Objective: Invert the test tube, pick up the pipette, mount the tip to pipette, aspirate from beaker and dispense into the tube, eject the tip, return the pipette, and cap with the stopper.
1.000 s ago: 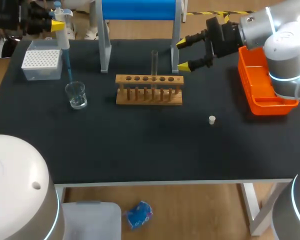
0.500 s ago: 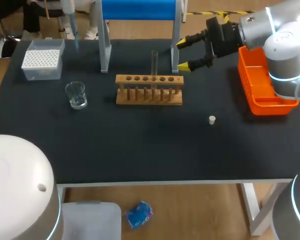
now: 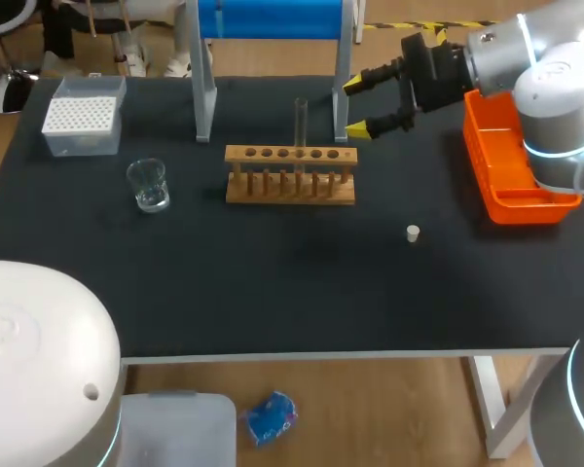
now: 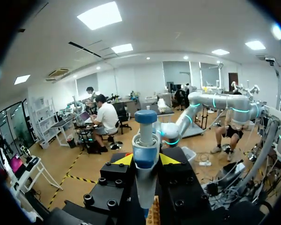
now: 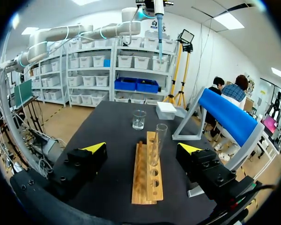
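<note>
Left arm [image 5: 70, 33] has lifted clear of the head view, left gripper [image 4: 146, 160] clamped on the pipette [image 4: 145, 140], tip-down, high over the beaker's [image 3: 149, 184] end; the tube [image 3: 300, 122] stands upright in the rack [image 3: 290, 177] near the right gripper [image 3: 353, 107], fingers spread.

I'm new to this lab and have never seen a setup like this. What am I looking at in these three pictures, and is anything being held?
It is a robot with two arms at a black table. The overhead picture looks down from behind the robot. The two round pictures come from a camera on each wrist. On the table are a tip box, a glass beaker, a wooden rack with one upright test tube, a small white stopper and an orange bin. The right gripper hovers open near the rack, holding nothing. The left gripper, outside the overhead picture, is shut on the pipette. The right wrist view shows the pipette high in the air beyond the beaker.
</note>
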